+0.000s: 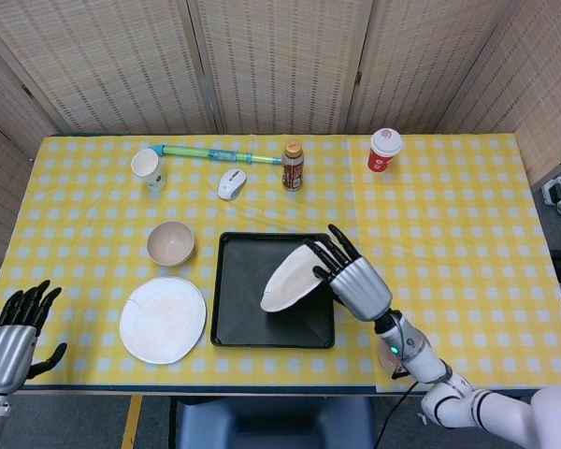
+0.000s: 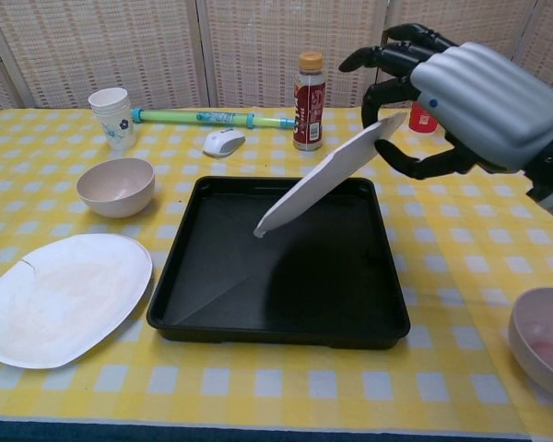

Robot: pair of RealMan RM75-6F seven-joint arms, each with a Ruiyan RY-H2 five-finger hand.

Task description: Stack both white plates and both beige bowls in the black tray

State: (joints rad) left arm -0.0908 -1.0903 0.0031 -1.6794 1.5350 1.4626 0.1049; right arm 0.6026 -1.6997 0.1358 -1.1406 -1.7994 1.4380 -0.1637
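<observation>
While the right hand (image 2: 461, 97) pinches one white plate (image 2: 327, 177) by its high rim, the plate slants down-left over the black tray (image 2: 276, 318) — free edge lowest; the left hand (image 1: 14, 337) hangs open.

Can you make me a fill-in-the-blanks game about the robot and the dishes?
1. The right hand holds a white plate, tilted, above the black ____.
2. The other plate lies on the ____.
3. The bowl beside the tray's left side is ____.

Missing words: tray; table; empty
</observation>
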